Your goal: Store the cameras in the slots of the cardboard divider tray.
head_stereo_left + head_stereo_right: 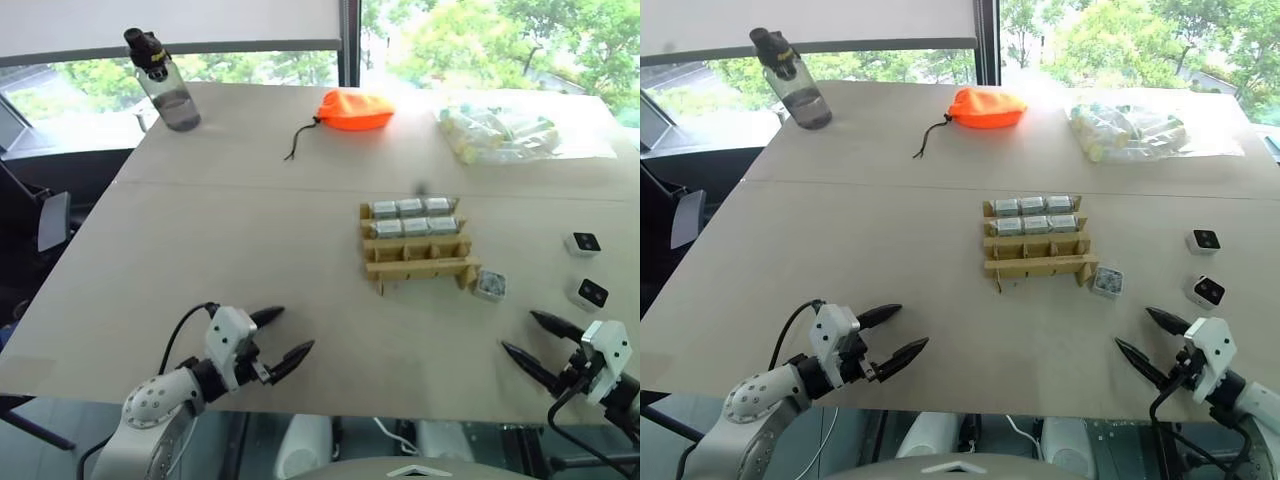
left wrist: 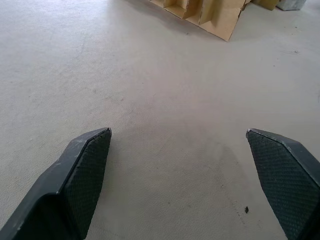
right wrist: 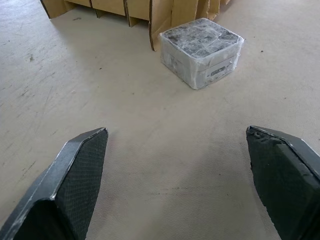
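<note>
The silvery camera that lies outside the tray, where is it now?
In the left eye view the silvery camera lies on the table beside the near right corner of the cardboard divider tray, ahead of the open right claw.

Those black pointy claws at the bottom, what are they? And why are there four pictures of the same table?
They are a robot's two hands, the left gripper and the right gripper, both open and holding nothing. Two pictures come from cameras in the robot's head, looking down. The other two come from a camera on each wrist, so you see the fingers close up. On the table stands a cardboard divider tray with six cameras filling its two far rows. Three loose cameras lie to its right. Farther back are an orange pouch, a water bottle and a clear bag.
</note>
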